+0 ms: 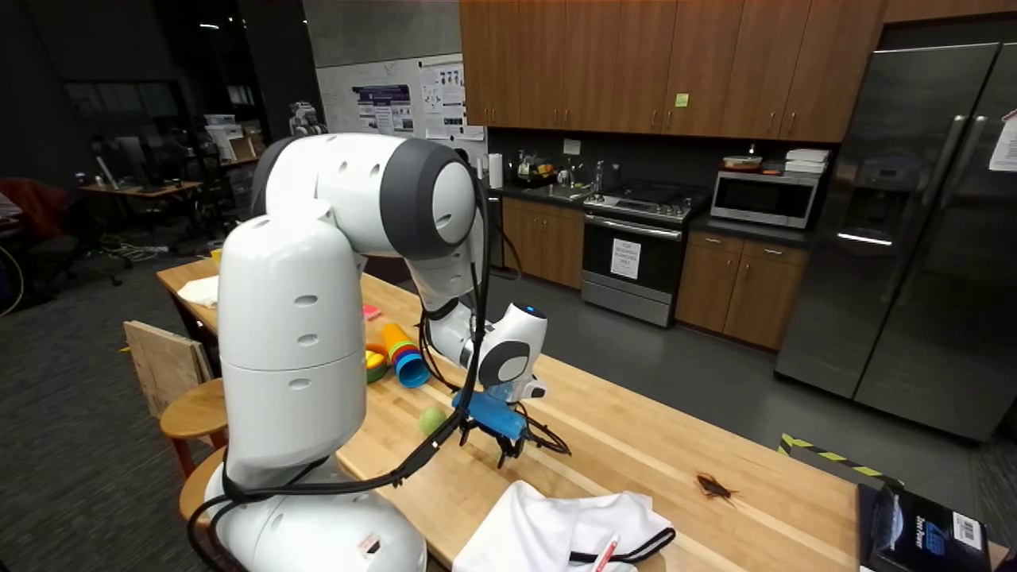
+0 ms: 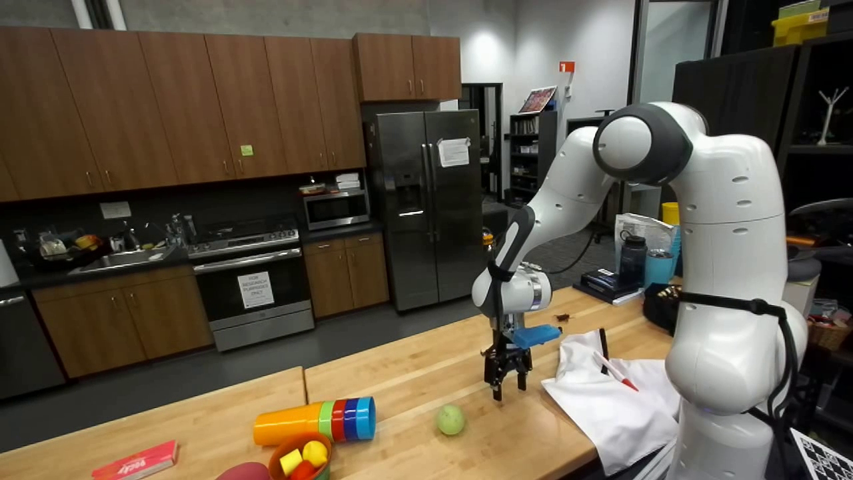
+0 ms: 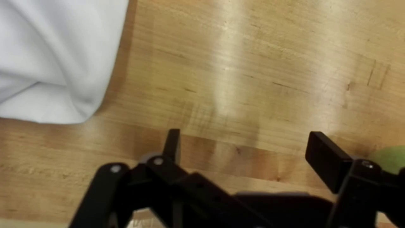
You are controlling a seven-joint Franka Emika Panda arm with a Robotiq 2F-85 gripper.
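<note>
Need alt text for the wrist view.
Open gripper, nothing between its jaws, above a wooden table. White cloth lies at upper left; a green ball, partly hidden behind the gripper, shows at the right edge.

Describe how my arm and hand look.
The arm is glossy white and rounded, with dark grey joint bands, a black cable strapped along it and a small blue light. The hand is black and angular, with two fingers; a bright blue piece juts out near its top.
</note>
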